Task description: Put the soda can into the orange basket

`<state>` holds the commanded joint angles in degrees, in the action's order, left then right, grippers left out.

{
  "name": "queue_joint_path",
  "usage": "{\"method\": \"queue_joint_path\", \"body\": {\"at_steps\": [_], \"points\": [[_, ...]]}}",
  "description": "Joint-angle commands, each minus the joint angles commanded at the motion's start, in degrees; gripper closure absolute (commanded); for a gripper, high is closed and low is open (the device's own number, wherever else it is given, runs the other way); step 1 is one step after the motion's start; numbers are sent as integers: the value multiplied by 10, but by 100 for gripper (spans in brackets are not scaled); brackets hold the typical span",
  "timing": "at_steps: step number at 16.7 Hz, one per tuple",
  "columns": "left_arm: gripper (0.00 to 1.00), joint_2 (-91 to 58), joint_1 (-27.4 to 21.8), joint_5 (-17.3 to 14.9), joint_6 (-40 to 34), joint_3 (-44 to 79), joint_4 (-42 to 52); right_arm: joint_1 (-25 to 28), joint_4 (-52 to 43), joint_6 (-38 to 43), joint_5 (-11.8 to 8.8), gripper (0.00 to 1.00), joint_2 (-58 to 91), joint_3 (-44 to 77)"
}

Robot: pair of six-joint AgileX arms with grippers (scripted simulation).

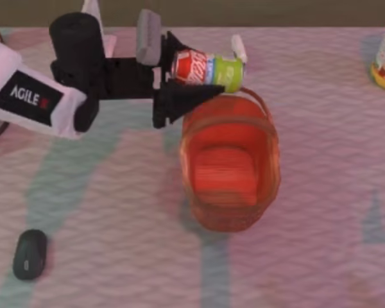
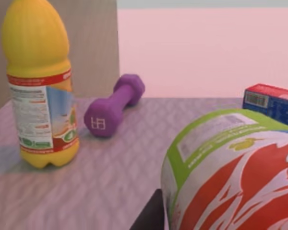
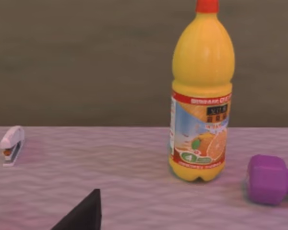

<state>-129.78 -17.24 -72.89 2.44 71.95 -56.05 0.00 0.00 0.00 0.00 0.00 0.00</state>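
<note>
left claw (image 1: pixel 179 76) gripping soda can (image 1: pixel 207 68), orange basket (image 1: pixel 269 168) empty

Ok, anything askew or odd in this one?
Only the soda can: it lies sideways in the left claw, held over the far rim of the orange basket, not inside it. Nothing looks spilled or damaged.

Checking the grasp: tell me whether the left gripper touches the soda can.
Touching. The top view shows the left gripper's dark fingers pressed against both sides of the soda can.
</note>
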Motion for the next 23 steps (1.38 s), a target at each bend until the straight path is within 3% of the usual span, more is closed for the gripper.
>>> {"method": "queue_joint_path", "body": {"at_steps": [6,19,23], "points": [[100,-20,2,0,-1,-10,-25,0,0,0,0,0,0,0],[2,-20,2,0,-1,-10,-25,0,0,0,0,0,0,0],[0,-20,2,0,-1,-10,-25,0,0,0,0,0,0,0]]}}
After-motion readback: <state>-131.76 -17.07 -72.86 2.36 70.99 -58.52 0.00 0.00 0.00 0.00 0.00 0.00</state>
